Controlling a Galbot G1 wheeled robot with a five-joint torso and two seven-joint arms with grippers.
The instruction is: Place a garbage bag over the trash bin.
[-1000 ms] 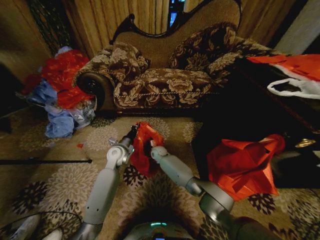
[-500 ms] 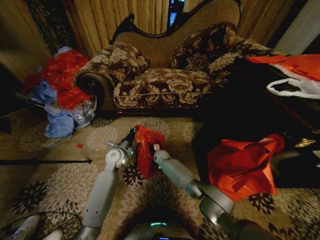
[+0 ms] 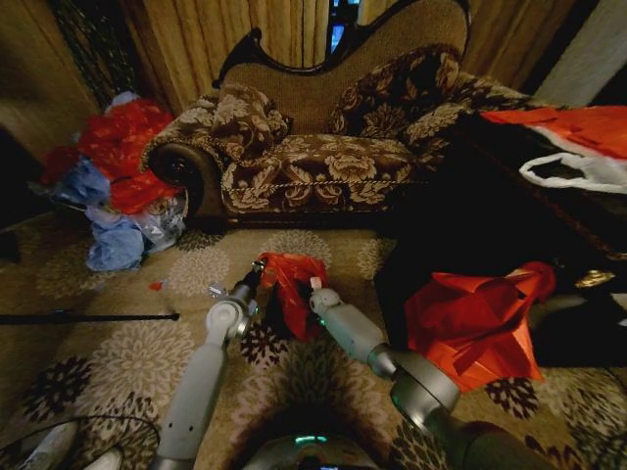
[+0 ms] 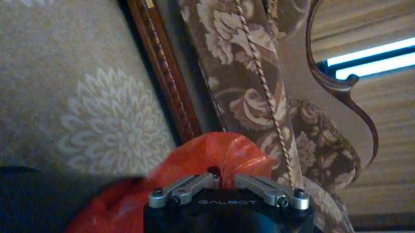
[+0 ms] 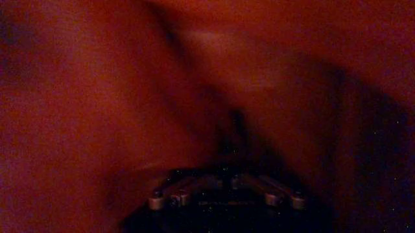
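Note:
The garbage bag (image 3: 297, 282) is glossy deep-red plastic, held up over the floral carpet in front of the sofa, between my two grippers. My left gripper (image 3: 259, 268) is shut on the bag's edge; in the left wrist view its fingers (image 4: 194, 187) meet on the red plastic (image 4: 214, 155). My right gripper (image 3: 313, 286) is on the bag's other side. The right wrist view is red plastic (image 5: 129, 97) all around that gripper's closed fingers (image 5: 184, 187). A dark rounded shape under the bag, which looks like the trash bin (image 3: 273, 313), is mostly hidden; it also shows as a black mass (image 4: 39, 199).
A floral sofa (image 3: 323, 147) stands close behind. A heap of red and blue bags (image 3: 118, 176) lies to the left. A large angular orange-red bag (image 3: 480, 318) sits on dark furniture to the right. A black rod (image 3: 88, 316) lies on the carpet at left.
My right gripper has moved a little right and away from the left one. The bag's top is now drawn out wider between them instead of hanging in a narrow bunch.

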